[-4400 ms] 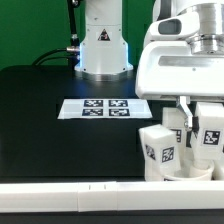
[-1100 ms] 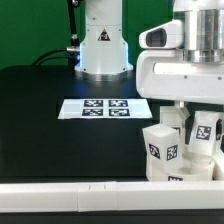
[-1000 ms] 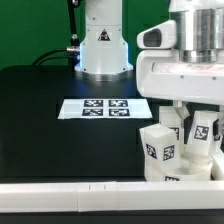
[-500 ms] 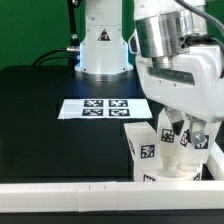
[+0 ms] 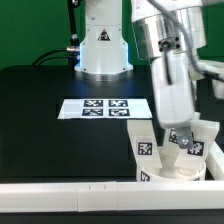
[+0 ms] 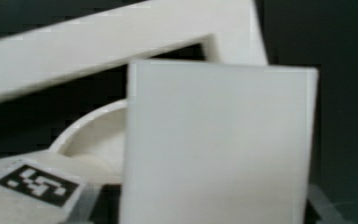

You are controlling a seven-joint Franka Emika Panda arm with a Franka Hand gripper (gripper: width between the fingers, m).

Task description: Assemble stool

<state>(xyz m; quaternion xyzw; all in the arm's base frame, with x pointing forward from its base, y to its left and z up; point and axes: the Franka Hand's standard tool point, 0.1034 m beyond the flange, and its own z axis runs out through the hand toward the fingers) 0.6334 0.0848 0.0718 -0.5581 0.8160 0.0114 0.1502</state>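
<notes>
The stool stands at the exterior view's lower right. Its round white seat (image 5: 172, 177) lies against the front rail, and a tagged leg (image 5: 143, 147) stands upright on it. My gripper (image 5: 186, 138) comes down from above, turned at an angle, and is shut on a second tagged leg (image 5: 192, 147) standing on the seat. In the wrist view this held leg (image 6: 220, 145) fills the middle as a plain white block. The curved seat (image 6: 83, 135) and a tagged leg (image 6: 43, 187) show beside it. The fingers show at the bottom, on both sides of the held leg.
The marker board (image 5: 103, 107) lies flat on the black table, in the middle. The robot's white base (image 5: 103, 45) stands behind it. A white rail (image 5: 60, 194) runs along the table's front edge and also shows in the wrist view (image 6: 123, 55).
My gripper has twisted round on the leg and its body now leans to the exterior view's left. The stool has turned with it and shifted slightly left.
</notes>
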